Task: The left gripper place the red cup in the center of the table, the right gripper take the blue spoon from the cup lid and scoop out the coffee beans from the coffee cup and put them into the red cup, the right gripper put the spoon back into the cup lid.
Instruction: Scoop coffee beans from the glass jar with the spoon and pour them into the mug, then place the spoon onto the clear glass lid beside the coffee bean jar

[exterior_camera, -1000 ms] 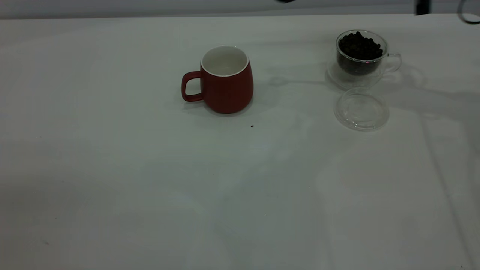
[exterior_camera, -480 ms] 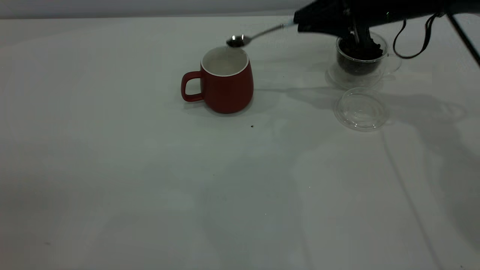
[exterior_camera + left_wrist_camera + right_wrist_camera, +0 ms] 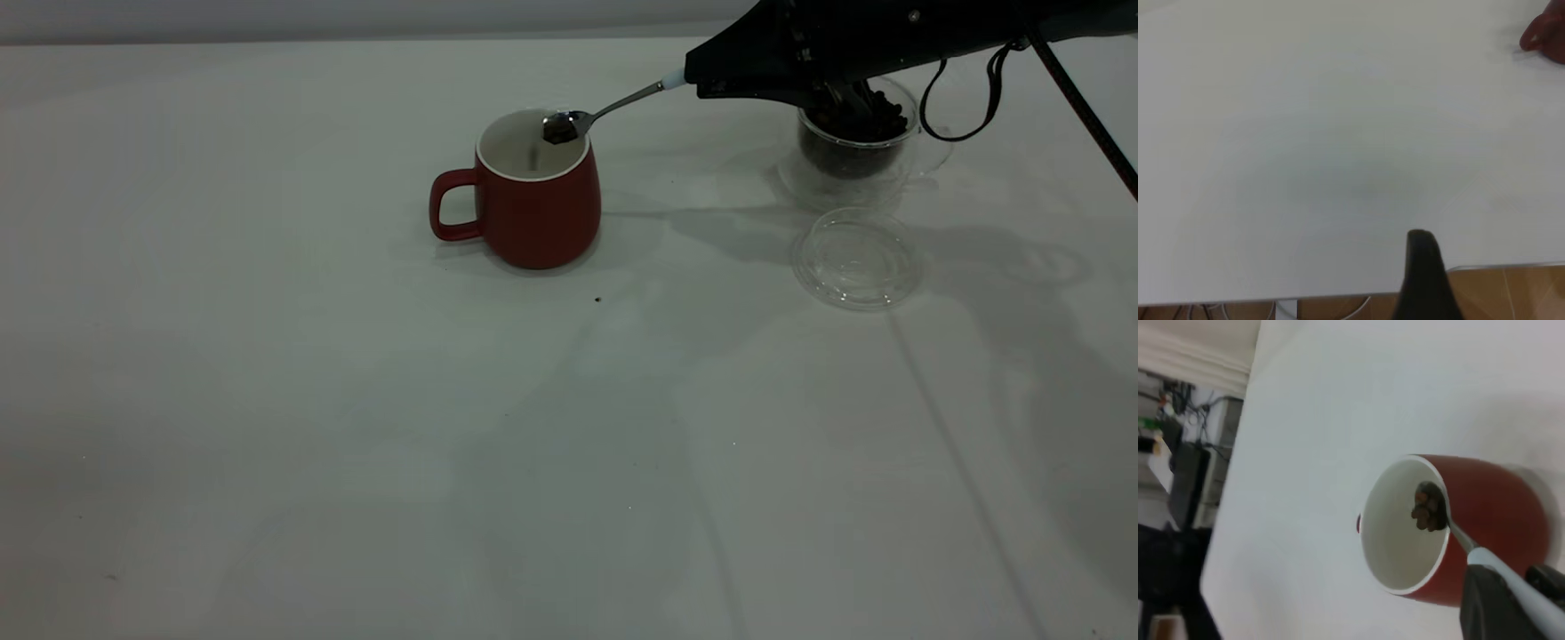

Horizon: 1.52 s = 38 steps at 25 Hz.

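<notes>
On the white bench (image 3: 356,444), nearest the exterior camera, the cup lid (image 3: 856,260) lies flat with nothing in it, just in front of the coffee cup (image 3: 853,147). Farther back and toward the middle stands the red cup (image 3: 532,191), upright, handle pointing left; its white inside shows no beans on the bottom that can be made out. The coffee cup holds a heap of coffee beans (image 3: 876,111), partly hidden behind the right gripper (image 3: 702,80), whose dark body crosses over it. Its jaws are clenched on the pale handle of the blue spoon (image 3: 613,107); the spoon's bowl hangs over the red cup's mouth, just at the rim, carrying a few beans. The left gripper (image 3: 1425,280) hovers by the bench edge, well apart from the red cup; only one dark finger shows, so I cannot tell how its jaws stand.
</notes>
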Available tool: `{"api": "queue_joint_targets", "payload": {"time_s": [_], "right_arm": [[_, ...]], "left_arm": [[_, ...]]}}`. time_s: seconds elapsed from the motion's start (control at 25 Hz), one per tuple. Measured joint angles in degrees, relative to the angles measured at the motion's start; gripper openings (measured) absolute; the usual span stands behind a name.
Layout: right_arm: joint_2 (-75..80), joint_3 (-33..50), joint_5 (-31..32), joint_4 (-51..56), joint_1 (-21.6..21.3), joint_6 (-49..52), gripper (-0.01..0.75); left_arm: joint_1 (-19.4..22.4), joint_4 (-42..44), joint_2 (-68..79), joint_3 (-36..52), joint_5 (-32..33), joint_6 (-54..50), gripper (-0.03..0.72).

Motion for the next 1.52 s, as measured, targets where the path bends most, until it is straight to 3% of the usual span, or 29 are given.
{"api": "queue_joint_targets", "payload": {"time_s": [0.24,0.44,0.84,1.04,1.2,1.52], "right_arm": [[-1.1,0.0,-2.5,-0.1,1.7,-12.0,0.108],[-3.2,0.0,-5.9,-1.9,3.0,-16.4,0.108],[-15.8,0.0,-7.1,-18.1,3.1,-9.4,0.108],[-23.0,0.9,-3.3,-24.6,-2.5,-1.5,0.108],[-25.9,7.9,-2.6,-24.5,-9.2,-0.5,0.107],[-26.7,28.2,-7.2,-6.9,-21.1,-12.2,0.107]], "left_arm": [[0.0,0.0,0.0,0.0,0.0,0.0,0.587],[0.0,0.0,0.0,0.0,0.0,0.0,0.587],[0.0,0.0,0.0,0.0,0.0,0.0,0.587],[0.0,0.0,0.0,0.0,0.0,0.0,0.587],[0.0,0.0,0.0,0.0,0.0,0.0,0.587],[0.0,0.0,0.0,0.0,0.0,0.0,0.587]]}}
